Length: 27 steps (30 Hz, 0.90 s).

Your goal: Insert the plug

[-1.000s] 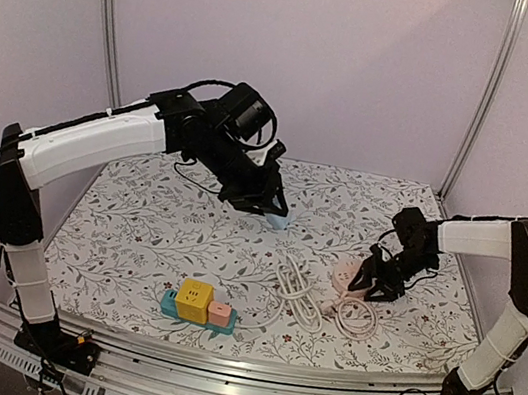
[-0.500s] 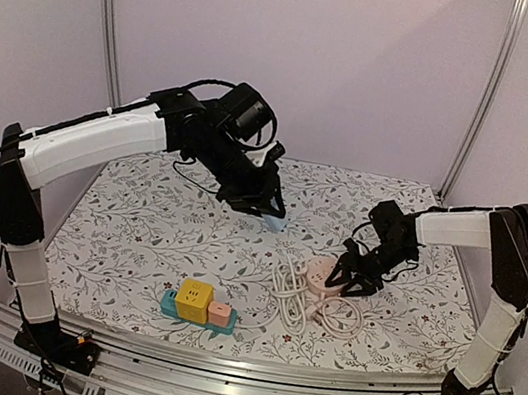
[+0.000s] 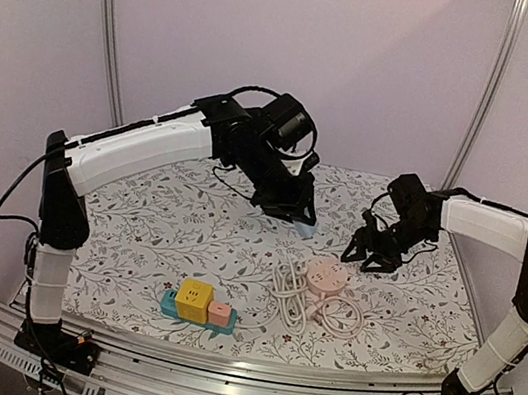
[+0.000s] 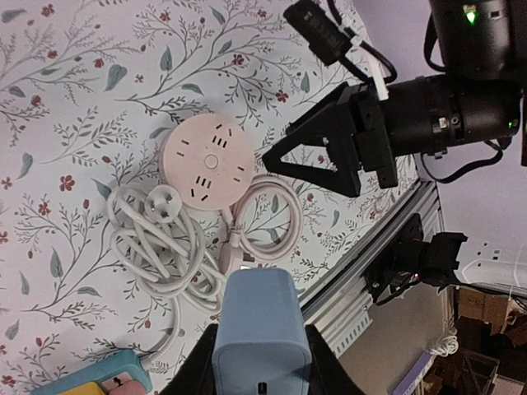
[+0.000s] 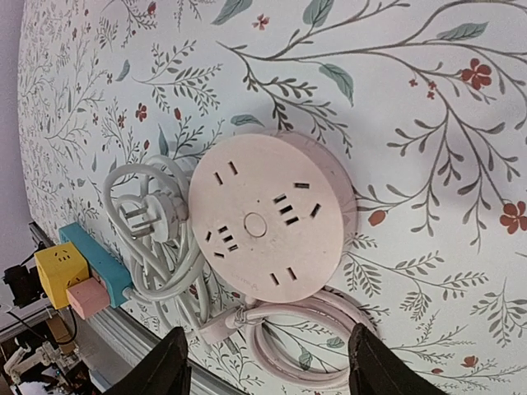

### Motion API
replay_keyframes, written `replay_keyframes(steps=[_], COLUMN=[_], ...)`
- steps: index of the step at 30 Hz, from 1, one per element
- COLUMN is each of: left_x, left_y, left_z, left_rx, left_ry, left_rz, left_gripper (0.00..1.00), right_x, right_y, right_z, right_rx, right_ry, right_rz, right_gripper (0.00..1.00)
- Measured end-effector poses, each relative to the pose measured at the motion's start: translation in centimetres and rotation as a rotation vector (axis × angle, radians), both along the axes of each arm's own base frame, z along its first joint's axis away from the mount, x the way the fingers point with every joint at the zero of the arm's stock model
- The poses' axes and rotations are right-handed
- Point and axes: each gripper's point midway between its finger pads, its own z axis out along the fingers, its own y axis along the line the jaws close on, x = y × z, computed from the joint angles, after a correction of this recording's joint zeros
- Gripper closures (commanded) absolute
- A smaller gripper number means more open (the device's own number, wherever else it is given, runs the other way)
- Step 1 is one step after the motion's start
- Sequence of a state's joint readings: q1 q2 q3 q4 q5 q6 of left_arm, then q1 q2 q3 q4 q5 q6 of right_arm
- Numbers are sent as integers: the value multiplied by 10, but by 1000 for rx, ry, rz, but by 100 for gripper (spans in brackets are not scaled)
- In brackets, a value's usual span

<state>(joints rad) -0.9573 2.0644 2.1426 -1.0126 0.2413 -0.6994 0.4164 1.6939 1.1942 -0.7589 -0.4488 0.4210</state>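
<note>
I see left gripper (image 4: pixel 262 374) pinching blue plug (image 4: pixel 262 325) | right gripper (image 5: pixel 268 370) spread, near round pink socket (image 5: pixel 268 226) | white cord (image 4: pixel 156 255) coiled just beside socket on table (image 4: pixel 74 90)

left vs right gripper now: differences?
The left gripper is shut on the blue plug; the right gripper is open and empty. From above, the left gripper sits back-left of the round pink socket, the right gripper back-right. Both hover clear of it.
</note>
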Motion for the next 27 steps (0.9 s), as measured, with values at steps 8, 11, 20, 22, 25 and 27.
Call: replay_keyframes(steps=[8,11,20,22,25,27], left_x=[-4,-6,-7,-10,-13,-16], left_y=[-24,-27,-23,-16,-6,1], left_z=[-27,-35,-46,-53,-60,-62], left_rx=[43,57,80,103,136,150], left_ry=[1,12,25,34,39,39], left_rz=[-12,-5,8,10,18,22], left_gripper=[100,100,100,100,100,100], right_x=[17,19,36,40,34,24], right_y=[-37,-42,-25,-22,-17,-8], right_z=[14,14,15,7,-6,-10], right_rx=[-46,-46,24,3,-49,-76], right_ry=[-43,-49,-75,-74,-68,-69], right_rz=[-114,-134,-77,-55,-2,52], right_gripper=[34,34,35,35,34,32])
